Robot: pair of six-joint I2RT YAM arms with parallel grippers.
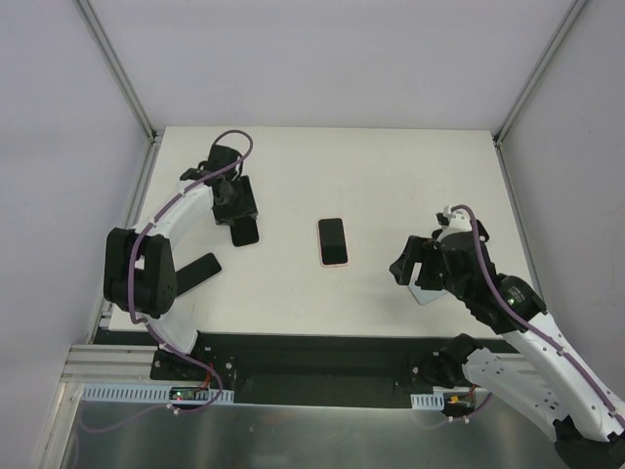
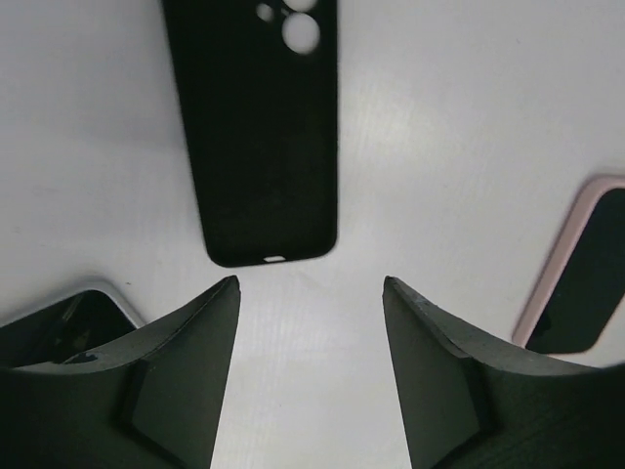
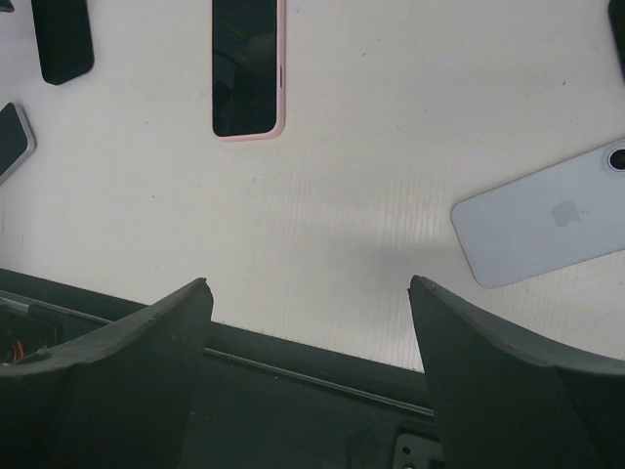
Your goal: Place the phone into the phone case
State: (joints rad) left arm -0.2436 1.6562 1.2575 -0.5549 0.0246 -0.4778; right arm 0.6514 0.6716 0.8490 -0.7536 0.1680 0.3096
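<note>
A black phone case [image 1: 244, 233] lies flat at the table's left, its camera holes showing in the left wrist view [image 2: 259, 127]. My left gripper [image 1: 237, 208] hovers above it, open and empty [image 2: 311, 283], with the case's near end just beyond the fingertips. A phone with a pink edge and dark screen [image 1: 333, 241] lies at the table's middle; it also shows in the left wrist view [image 2: 576, 283] and the right wrist view [image 3: 247, 66]. My right gripper [image 1: 405, 269] is open and empty [image 3: 308, 283] over the table's front edge.
A dark phone with a silver edge [image 1: 198, 272] lies near the left arm and shows in the left wrist view [image 2: 68, 318]. A pale blue phone [image 3: 542, 225] lies face down beside my right gripper [image 1: 427, 291]. The black front rail [image 3: 312, 371] runs under the right fingers.
</note>
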